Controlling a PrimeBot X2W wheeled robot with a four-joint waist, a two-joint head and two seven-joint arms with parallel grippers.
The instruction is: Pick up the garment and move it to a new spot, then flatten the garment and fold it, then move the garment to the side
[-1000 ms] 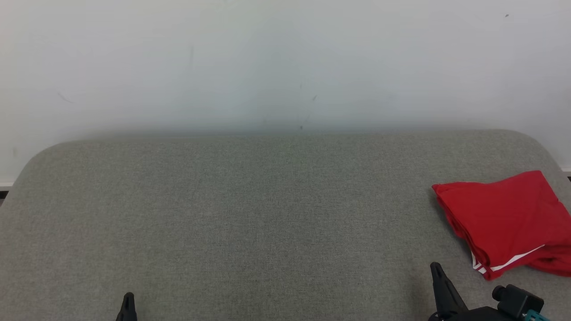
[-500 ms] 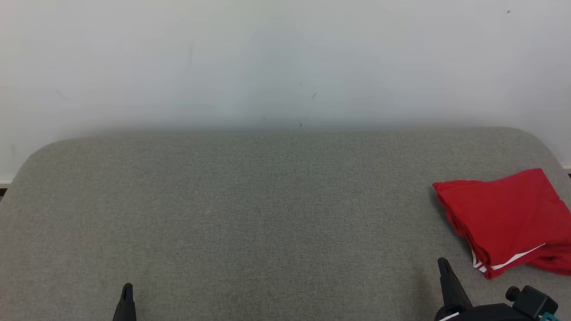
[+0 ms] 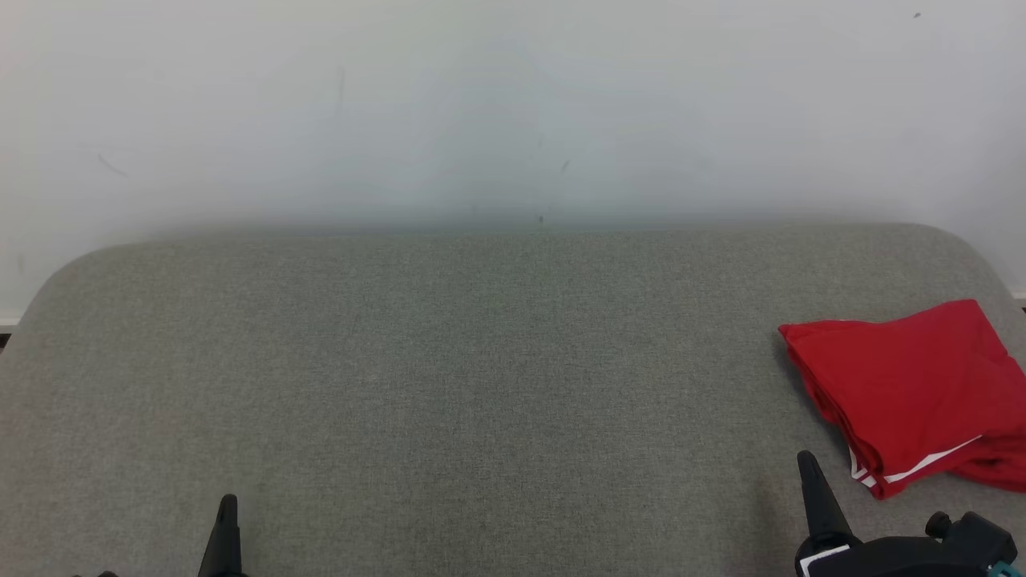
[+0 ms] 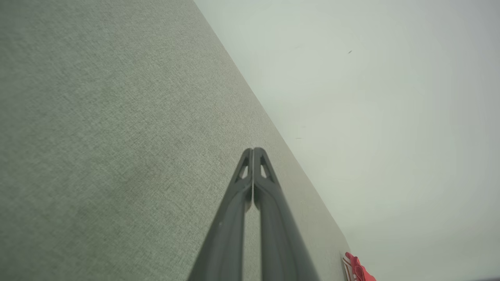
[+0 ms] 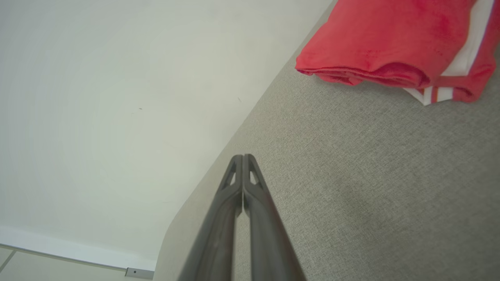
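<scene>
Two grippers, both empty. Left gripper (image 4: pixel 253 150): fingers (image 4: pixel 230 218) closed, tips pressed together with no cloth in them. It sits above the grey fabric top of the table (image 3: pixel 481 361); I can't tell whether the tips touch the fabric. In the head view it's at the lower left, showing as one dark finger coming up from the bottom edge.

Right gripper (image 5: pixel 243 156): same state, fingers together tip to tip and holding nothing. In the head view it's at the lower right, a dark finger pointing up from its black wrist body.

Garment (image 3: pixel 906 393): red, folded into a rough rectangle, lying flat on the table's right side close to the right edge. Its far right part is cut off by the frame. Stacked fold layers show along its left edge, and white stripes (image 3: pixel 922 466) along the near corner.

The right gripper is near the garment's near-left corner, apart from it, no contact. In the right wrist view the garment sits at the upper right, with its rolled fold edge facing the fingers. In the left wrist view a small red sliver shows at the bottom right, well apart from the left gripper.

Pale wall (image 3: pixel 513 112) behind the table, with a few small marks on it.
</scene>
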